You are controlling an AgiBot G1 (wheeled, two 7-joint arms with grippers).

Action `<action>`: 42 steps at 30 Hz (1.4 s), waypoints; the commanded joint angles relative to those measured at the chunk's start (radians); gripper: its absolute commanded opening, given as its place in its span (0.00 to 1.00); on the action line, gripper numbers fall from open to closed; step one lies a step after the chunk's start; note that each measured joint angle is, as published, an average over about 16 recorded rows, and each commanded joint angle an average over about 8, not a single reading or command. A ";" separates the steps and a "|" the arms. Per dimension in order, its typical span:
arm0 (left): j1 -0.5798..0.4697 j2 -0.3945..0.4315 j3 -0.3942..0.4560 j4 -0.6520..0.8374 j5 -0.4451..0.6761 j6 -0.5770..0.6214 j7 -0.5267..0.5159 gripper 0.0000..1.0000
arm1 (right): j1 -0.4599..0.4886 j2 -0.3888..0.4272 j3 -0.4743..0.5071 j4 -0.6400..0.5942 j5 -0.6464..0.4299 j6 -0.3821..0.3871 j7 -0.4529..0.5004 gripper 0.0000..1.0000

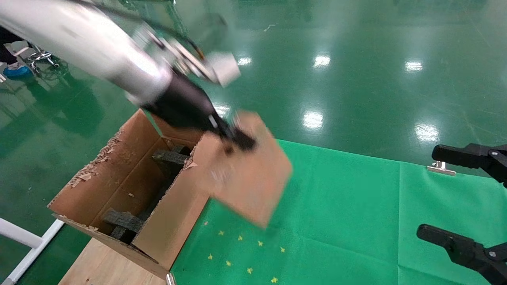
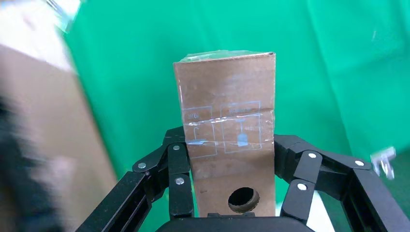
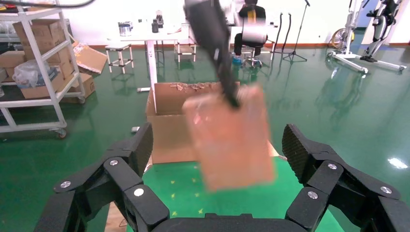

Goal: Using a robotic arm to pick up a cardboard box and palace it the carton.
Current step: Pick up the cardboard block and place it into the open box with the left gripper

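A: Brown cardboard box (image 1: 245, 174), head view: airborne, left gripper (image 1: 237, 139) clamped on its top end, hanging over the green cloth (image 1: 356, 206) just beside the carton (image 1: 130, 186). Held by one end, I'd say so it can drop in lengthwise between the black foam pieces (image 1: 168, 158).

B: Left wrist?

A: Fingers (image 2: 176, 181) pinch both sides. Clear tape (image 2: 227, 125) shiny, printed label, round hole (image 2: 243, 199) near the grip.

B: Right wrist?

A: Right gripper (image 3: 217, 159) spread wide, empty, parked. Box (image 3: 232, 137) in front of the carton (image 3: 169, 125), not inside yet.
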State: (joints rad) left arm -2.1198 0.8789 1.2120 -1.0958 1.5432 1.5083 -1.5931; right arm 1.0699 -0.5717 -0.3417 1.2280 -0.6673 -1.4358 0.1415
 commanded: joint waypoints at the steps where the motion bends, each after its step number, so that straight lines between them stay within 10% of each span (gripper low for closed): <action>1: -0.040 -0.055 -0.029 -0.011 -0.006 -0.016 0.030 0.00 | 0.000 0.000 0.000 0.000 0.000 0.000 0.000 1.00; 11: -0.193 -0.232 -0.063 0.007 0.129 -0.021 0.155 0.00 | 0.000 0.000 0.000 0.000 0.000 0.000 0.000 1.00; 21: -0.084 -0.308 -0.027 0.276 0.145 -0.088 0.460 0.00 | 0.000 0.000 0.000 0.000 0.000 0.000 0.000 1.00; 42: 0.122 -0.174 0.002 0.896 0.125 -0.362 0.996 0.00 | 0.000 0.000 0.000 0.000 0.000 0.000 0.000 1.00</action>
State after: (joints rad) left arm -1.9914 0.7022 1.2117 -0.2119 1.6641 1.1379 -0.6098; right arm 1.0699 -0.5717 -0.3417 1.2280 -0.6673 -1.4358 0.1415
